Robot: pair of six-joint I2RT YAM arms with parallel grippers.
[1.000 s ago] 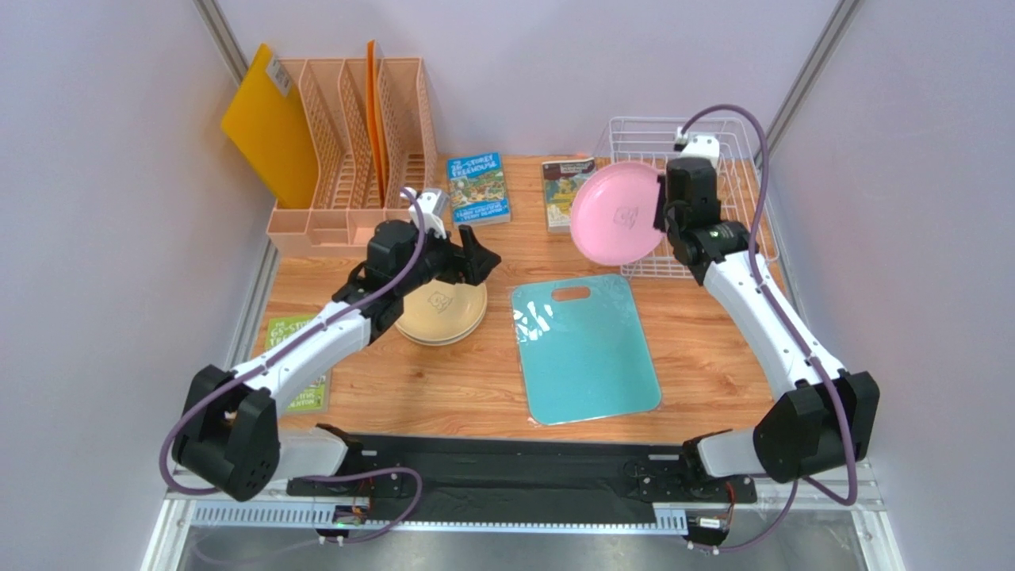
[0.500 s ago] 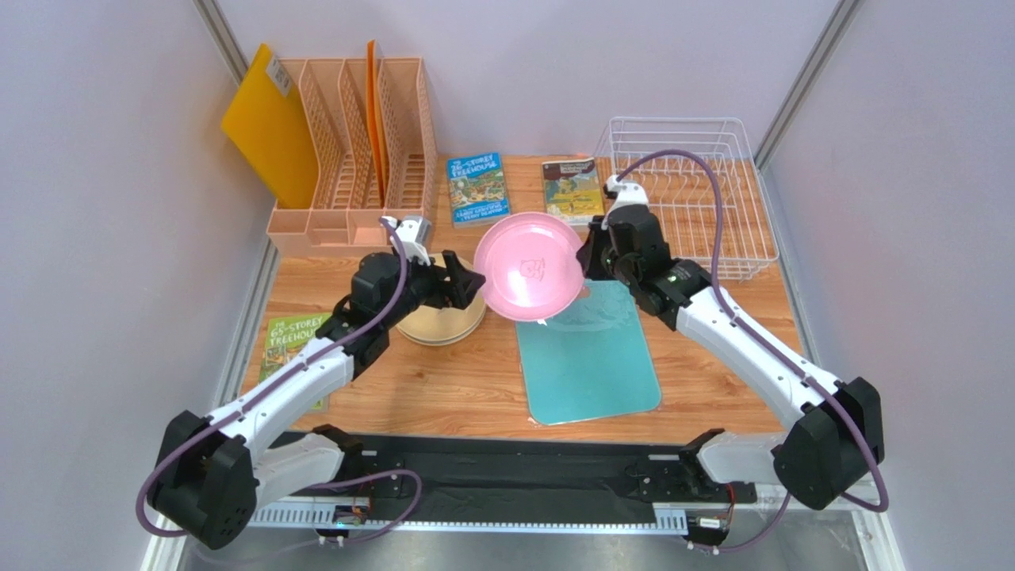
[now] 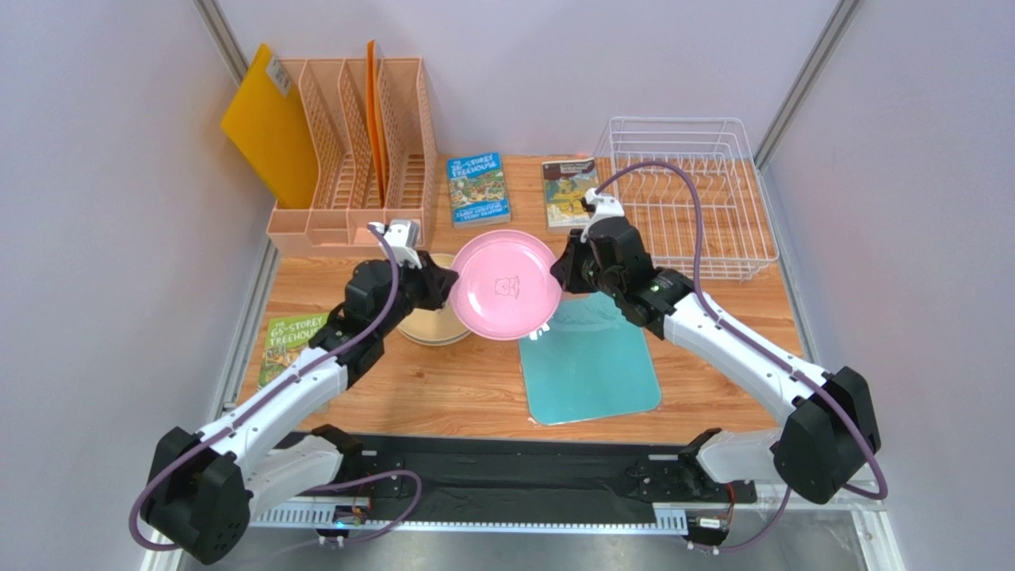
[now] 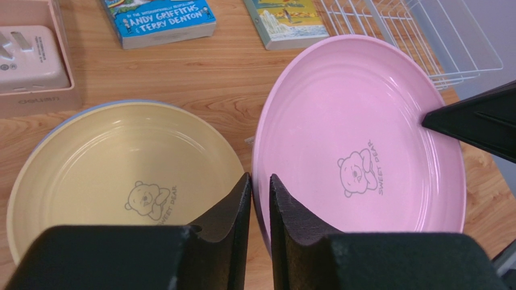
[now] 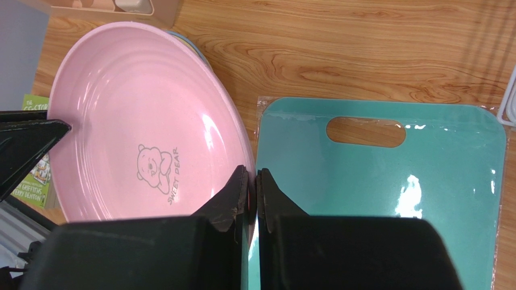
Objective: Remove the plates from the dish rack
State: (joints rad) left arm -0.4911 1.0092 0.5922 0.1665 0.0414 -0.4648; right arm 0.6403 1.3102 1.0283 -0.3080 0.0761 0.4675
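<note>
The round matte pink plate (image 3: pixel 503 286) is hanging over the wooden table (image 3: pixel 393 381), between both arms. The left tool (image 4: pixel 258 181) is closing on its left rim and the right tool (image 5: pixel 252 176) is clenching the opposite rim. The cream-yellow round plate (image 4: pixel 91 175) is lying just beside it, and the white wire dish rack (image 3: pixel 715 226) is standing well apart.

Arms: you are reaching both inward | left gripper (image 4: pixel 260 179): closing on pink plate (image 4: pixel 363 115) rim | right gripper (image 5: pixel 252 173): pinching opposite rim

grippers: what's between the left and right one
The pink plate, its rim pinched by the right gripper and the left gripper closing on it; the top view shows it.
</note>
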